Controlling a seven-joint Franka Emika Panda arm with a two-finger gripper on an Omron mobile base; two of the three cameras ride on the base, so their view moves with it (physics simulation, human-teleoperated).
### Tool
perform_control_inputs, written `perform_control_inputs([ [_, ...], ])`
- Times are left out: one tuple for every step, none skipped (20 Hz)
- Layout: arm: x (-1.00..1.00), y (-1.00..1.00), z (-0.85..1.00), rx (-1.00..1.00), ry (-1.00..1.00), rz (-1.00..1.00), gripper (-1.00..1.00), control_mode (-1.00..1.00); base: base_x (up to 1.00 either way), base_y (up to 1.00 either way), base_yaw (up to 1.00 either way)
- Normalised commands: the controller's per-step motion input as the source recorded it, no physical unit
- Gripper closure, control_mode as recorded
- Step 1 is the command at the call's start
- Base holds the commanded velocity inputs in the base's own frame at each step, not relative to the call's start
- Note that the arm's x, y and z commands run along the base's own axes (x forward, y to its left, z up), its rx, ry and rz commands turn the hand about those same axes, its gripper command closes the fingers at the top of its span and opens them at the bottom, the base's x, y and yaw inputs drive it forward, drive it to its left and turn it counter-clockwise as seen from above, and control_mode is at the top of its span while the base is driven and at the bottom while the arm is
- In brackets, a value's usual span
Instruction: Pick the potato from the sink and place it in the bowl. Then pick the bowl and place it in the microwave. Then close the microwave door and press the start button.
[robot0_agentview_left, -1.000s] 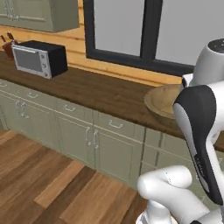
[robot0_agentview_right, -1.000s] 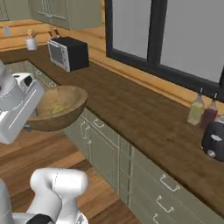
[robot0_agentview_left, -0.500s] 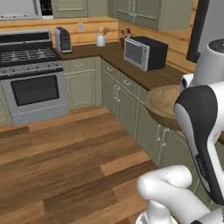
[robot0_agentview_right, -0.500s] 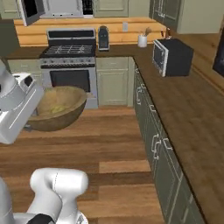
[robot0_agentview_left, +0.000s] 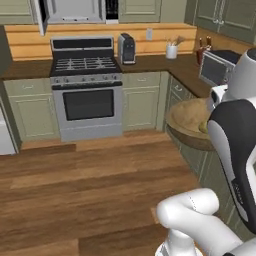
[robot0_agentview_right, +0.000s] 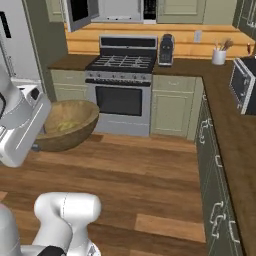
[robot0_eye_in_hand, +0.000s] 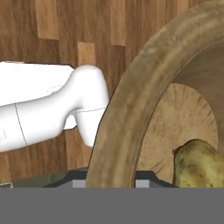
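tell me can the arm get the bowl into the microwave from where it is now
Probably not yet. The bowl with the potato is carried low over the floor, while the microwave, its door open, sits high above the stove, some way off.

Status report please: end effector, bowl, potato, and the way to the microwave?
End effector holding bowl by the rim, above the floor. Potato inside bowl. Microwave above the stove, door open. Nothing seen blocking.
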Motion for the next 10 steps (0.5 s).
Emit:
perform_control_inputs([
  [0.0,0.0,0.0,0.0,0.0,0.0,1.0,1.0,1.0,-0.11,0.14],
  [0.0,0.0,0.0,0.0,0.0,0.0,1.0,1.0,1.0,-0.09,0.14],
  [0.0,0.0,0.0,0.0,0.0,0.0,1.0,1.0,1.0,-0.01,0.13],
  [0.0,0.0,0.0,0.0,0.0,0.0,1.0,1.0,1.0,0.0,0.13],
  [0.0,0.0,0.0,0.0,0.0,0.0,1.0,1.0,1.0,0.0,0.15],
  [0.0,0.0,0.0,0.0,0.0,0.0,1.0,1.0,1.0,0.0,0.18],
  [0.0,0.0,0.0,0.0,0.0,0.0,1.0,1.0,1.0,0.0,0.23],
  [0.0,0.0,0.0,0.0,0.0,0.0,1.0,1.0,1.0,0.0,0.25],
  [0.0,0.0,0.0,0.0,0.0,0.0,1.0,1.0,1.0,0.0,0.26],
  [0.0,0.0,0.0,0.0,0.0,0.0,1.0,1.0,1.0,0.0,0.26],
])
